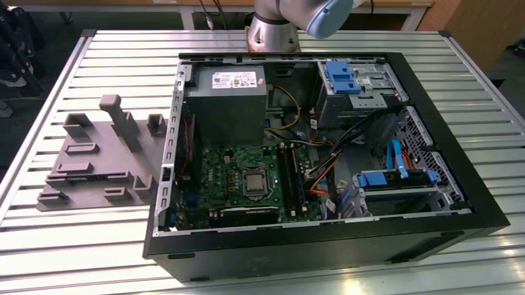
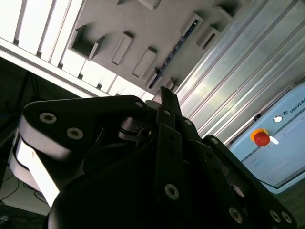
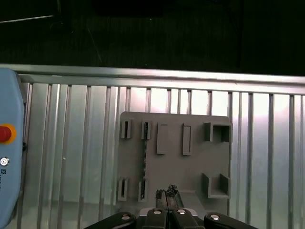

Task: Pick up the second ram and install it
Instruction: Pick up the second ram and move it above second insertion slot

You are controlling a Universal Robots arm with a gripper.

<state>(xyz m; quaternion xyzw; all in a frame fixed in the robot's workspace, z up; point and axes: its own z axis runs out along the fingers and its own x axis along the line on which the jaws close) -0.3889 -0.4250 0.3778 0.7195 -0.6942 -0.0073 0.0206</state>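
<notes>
Table: ribbed silvery metal table (image 1: pixel 90 246) of long parallel slats | Light: bright glare streaking the slats along its near edge, and again in the first wrist view | Floor: dark floor (image 1: pixel 21 132) at the exterior view's left | Back: light wooden desk (image 1: pixel 394 5) on pale legs; wooden panel (image 1: pixel 484 34) at the exterior view's right

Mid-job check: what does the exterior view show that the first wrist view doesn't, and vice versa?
Exterior view: the open computer case, its motherboard with long memory slots, and the arm's base.
First wrist view: the gripper above the grey fixture, a thin dark strip standing edge-on in it, probably the second ram, and a red button on a pale blue box.
Both: the grey fixture lying on the slatted table.
</notes>
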